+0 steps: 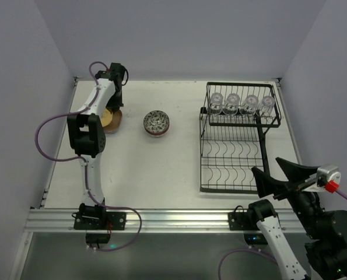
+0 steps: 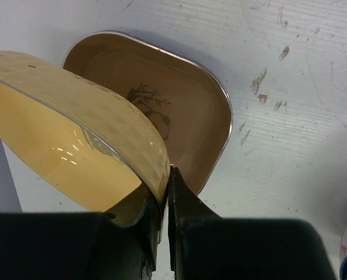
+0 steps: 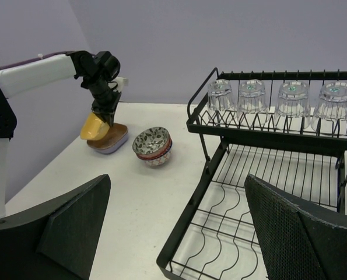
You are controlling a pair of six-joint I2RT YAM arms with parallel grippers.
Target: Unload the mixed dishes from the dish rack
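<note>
My left gripper is shut on the rim of a yellow plate, tilted just above a brown plate that lies on a lavender one at the table's far left. Stacked patterned bowls sit to their right, also in the right wrist view. The black dish rack stands at the right; several clear glasses stand upside down on its upper shelf. Its lower tier holds no dishes. My right gripper is open and empty near the rack's front edge.
Purple-grey walls close the table at the back and both sides. The left arm stretches along the left edge. A metal rail runs along the near edge.
</note>
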